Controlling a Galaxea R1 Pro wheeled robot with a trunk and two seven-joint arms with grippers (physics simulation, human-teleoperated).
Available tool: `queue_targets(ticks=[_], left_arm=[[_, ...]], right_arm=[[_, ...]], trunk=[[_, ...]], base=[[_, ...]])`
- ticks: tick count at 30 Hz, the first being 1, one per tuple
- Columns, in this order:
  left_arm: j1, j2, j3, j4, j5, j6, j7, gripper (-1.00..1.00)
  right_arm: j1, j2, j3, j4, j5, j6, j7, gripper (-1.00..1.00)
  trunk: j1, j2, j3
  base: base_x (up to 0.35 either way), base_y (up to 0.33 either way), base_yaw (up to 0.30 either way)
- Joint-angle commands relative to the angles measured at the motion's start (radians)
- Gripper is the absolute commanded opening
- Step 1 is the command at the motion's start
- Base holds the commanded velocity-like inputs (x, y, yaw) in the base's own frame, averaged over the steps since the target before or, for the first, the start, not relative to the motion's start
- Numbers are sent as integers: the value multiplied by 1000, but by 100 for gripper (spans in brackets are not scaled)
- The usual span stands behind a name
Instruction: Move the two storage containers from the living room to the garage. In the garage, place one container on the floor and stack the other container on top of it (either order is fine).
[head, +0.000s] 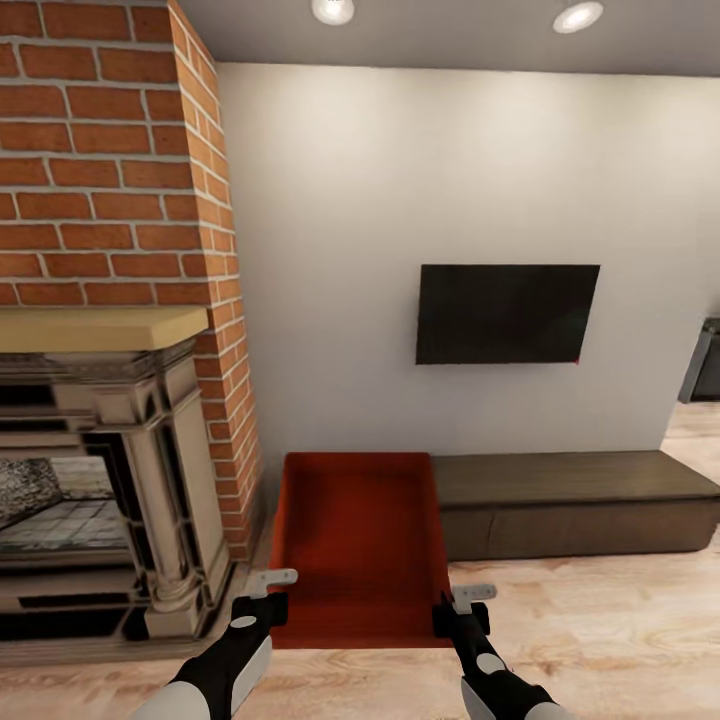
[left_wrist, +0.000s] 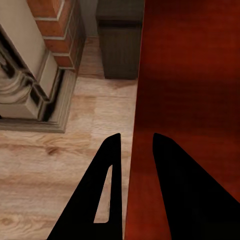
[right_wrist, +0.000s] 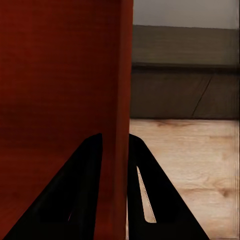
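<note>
Both grippers, left (head: 262, 597) and right (head: 462, 607), clamp opposite walls of one storage container (head: 358, 545); it hangs above wood floor (head: 600, 610). Brick fireplace (head: 110, 330) stands left; dark bench (head: 575, 505) right

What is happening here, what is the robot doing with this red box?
The robot holds one red-orange rectangular lidless container between its two arms, above the light wood-plank floor. The left pincer clamps the container's left wall, and the right pincer clamps its right wall, each with one finger inside and one outside. It stands in the living room, beside the red brick fireplace and the dark low bench.
</note>
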Motion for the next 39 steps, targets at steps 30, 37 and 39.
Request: queue_targets(ticks=[30,37,39], left_arm=[[0,6,5,1,11,1,12,-100],[0,7,5,1,11,1,12,-100],[0,7,5,1,11,1,12,-100]], right_arm=[[-2,-5,-26,-2,-1,-5,-13,-100],[-2,-5,-26,-2,-2,-5,-11,-100],[-2,-5,-26,-2,-2,-5,-10,-100]], trunk=[[0,-1,22],[0,-1,27],[0,-1,29]], base=[[0,0,-283],[0,0,-283],[0,0,-283]])
